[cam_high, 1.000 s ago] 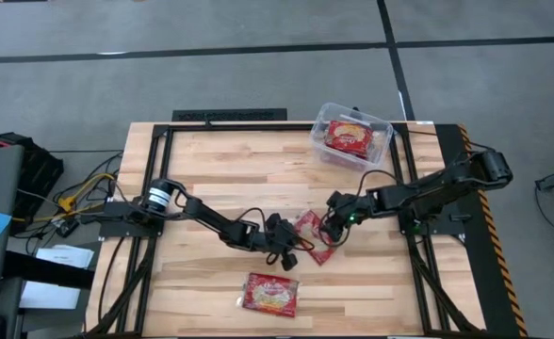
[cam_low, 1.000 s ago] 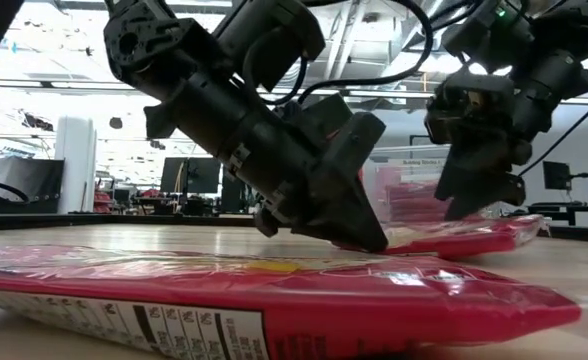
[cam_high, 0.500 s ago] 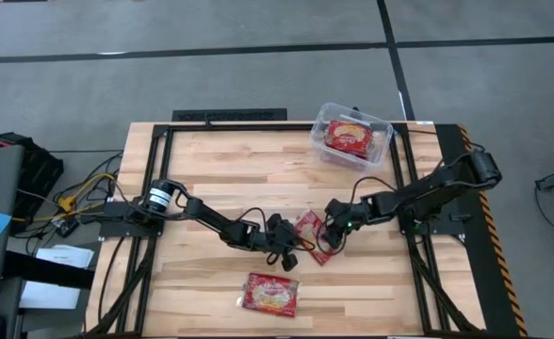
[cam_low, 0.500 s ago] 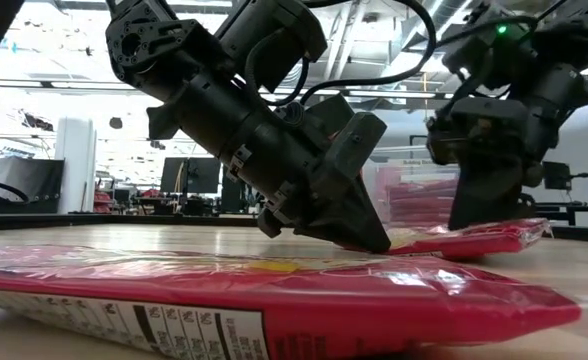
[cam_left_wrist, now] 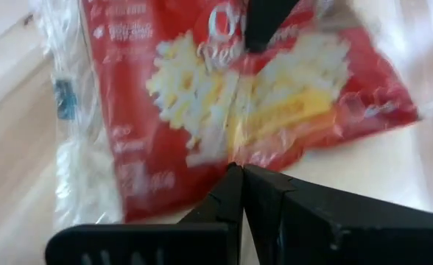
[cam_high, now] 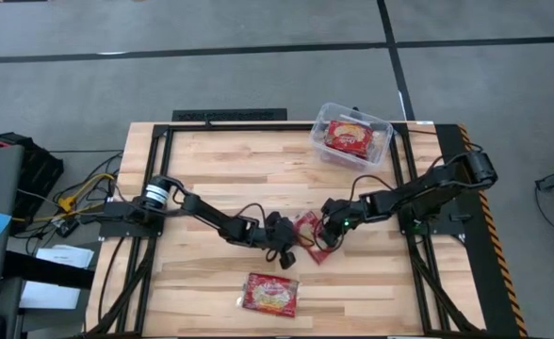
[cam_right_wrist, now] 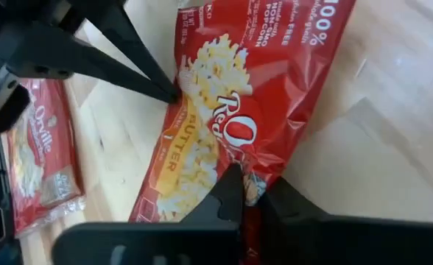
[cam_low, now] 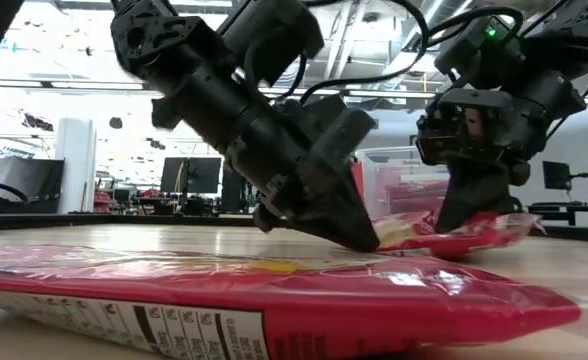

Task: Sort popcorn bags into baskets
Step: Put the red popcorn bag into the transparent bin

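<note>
With both our left gripper (cam_high: 294, 247) and right gripper (cam_high: 326, 224) pinched shut on the popcorn bag (cam_high: 312, 236) at table centre, opposing pulls could tear it before reaching the basket (cam_high: 382, 128) at one o'clock.

I see the popcorn bag (cam_right_wrist: 224, 110) between my two dark grippers as bright red, with white lettering, a yellow-cream popcorn picture and a yellow band, inside clear crinkly wrap. At six o'clock on the pale striped wooden table (cam_high: 211, 169), a second bag (cam_high: 270, 293) shows the same red and cream. At one o'clock, the clear tub (cam_high: 382, 141) holds another red bag (cam_high: 350, 137).
</note>
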Robot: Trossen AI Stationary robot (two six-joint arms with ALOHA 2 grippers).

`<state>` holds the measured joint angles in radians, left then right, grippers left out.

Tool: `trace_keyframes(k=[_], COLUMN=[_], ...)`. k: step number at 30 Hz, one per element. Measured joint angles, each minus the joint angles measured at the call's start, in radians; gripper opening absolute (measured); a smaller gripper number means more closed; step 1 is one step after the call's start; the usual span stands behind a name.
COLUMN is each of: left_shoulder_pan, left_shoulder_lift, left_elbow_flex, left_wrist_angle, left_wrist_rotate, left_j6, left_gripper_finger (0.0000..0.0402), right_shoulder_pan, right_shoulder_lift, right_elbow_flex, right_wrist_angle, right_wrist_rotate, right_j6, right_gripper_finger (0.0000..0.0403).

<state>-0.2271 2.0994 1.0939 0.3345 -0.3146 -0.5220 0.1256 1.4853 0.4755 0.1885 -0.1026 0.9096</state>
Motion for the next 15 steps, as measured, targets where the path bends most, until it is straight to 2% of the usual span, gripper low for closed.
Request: trace_keyframes(k=[4,9,12,15], left_shoulder_pan=[0.037,0.105,0.141,0.165], left_shoulder_lift=[-0.112,-0.348,-0.495,-0.635], left_elbow_flex=[-0.003,0.001,0.000,0.002], left_wrist_angle=[-0.088,-0.304,-0.396,-0.436], left_wrist_rotate=[0.060,0.075,0.062,-0.006], left_j6=[0.018,0.030,0.057,0.097], left_gripper_finger=[0.0000,0.0000,0.0000,0.0000], right_shoulder_pan=[-0.036,-0.150,-0.264,-0.401], right_shoulder_lift=[-0.007,-0.110,-0.190,-0.271], right_elbow_flex=[0.006,0.066,0.132,0.240], right_wrist_angle=[0.033,0.004,-0.118,-0.325], right_wrist_rotate=[-0.038,-0.133,-0.181,-0.212], right_j6=[-0.005,-0.122,-0.211,-0.364], right_gripper_finger=[0.0033,0.0017,0.0017,0.0026])
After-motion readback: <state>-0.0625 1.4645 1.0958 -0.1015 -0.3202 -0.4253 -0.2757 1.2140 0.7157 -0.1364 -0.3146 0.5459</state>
